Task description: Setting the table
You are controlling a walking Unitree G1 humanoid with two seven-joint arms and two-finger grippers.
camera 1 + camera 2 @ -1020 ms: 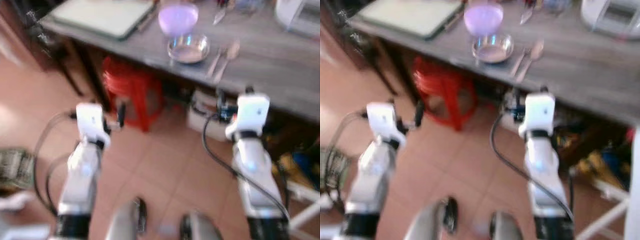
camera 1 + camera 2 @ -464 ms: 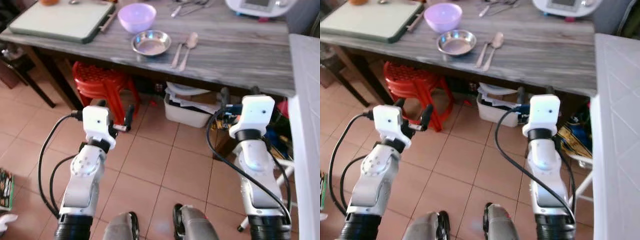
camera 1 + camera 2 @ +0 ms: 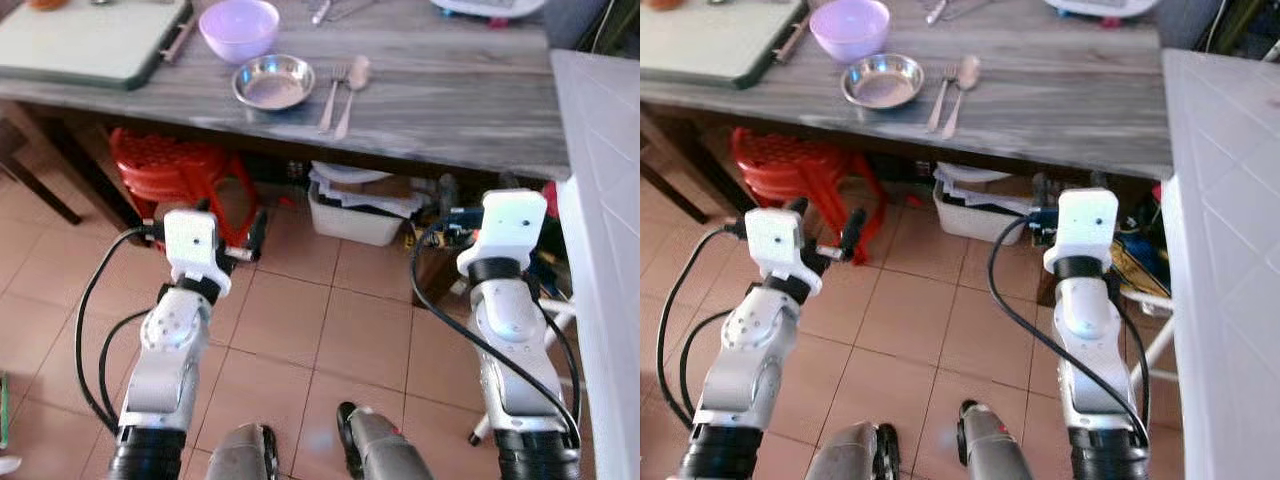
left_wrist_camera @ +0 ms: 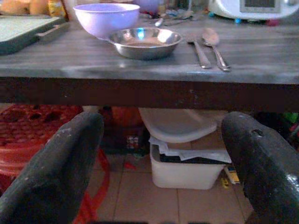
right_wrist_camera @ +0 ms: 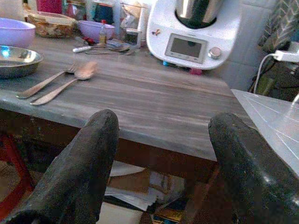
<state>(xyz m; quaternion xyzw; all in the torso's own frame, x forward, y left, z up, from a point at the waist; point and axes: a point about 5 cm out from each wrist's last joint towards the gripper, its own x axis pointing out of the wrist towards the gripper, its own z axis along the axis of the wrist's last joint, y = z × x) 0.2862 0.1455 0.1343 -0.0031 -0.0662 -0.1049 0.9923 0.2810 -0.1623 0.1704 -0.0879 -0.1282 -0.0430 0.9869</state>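
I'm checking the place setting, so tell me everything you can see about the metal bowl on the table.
The metal bowl is shallow, round and shiny, steel by its look, with a flared rim. It stands upright and seems empty, near the front edge of the grey wooden table. The purple bowl sits close behind it; whether they touch is unclear. A fork and spoon lie beside it, apart.

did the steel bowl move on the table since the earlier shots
No. The steel bowl sits in front of the purple bowl with the fork and spoon beside it, as before. The whole picture shifted, so the camera moved.
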